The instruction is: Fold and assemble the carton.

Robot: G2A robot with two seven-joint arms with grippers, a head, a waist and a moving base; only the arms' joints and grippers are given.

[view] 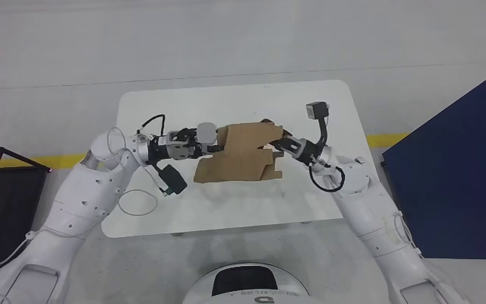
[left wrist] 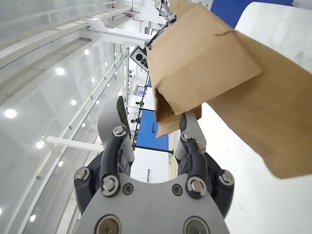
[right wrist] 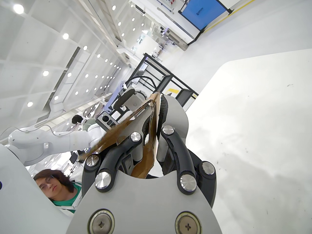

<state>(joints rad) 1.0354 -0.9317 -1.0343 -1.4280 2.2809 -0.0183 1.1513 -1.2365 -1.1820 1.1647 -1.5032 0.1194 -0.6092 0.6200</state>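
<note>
A brown cardboard carton [view: 239, 152], partly folded, is held up over the middle of the white table [view: 228, 102]. My right gripper [view: 279, 144] is at its right end and is shut on a cardboard edge [right wrist: 148, 147], which runs between the two fingers [right wrist: 168, 113]. My left gripper [view: 209, 145] is at the carton's left end and stands open. In the left wrist view a flap corner of the carton [left wrist: 207, 69] hangs in the gap near one finger [left wrist: 186, 122], while the other finger [left wrist: 121, 113] is well clear of it.
The table's far side and front strip [view: 228, 209] lie bare around the carton. A dark blue panel [view: 448, 182] stands off the table's right side, and a black frame [view: 15, 190] off its left. A yellow line [view: 387, 139] marks the floor.
</note>
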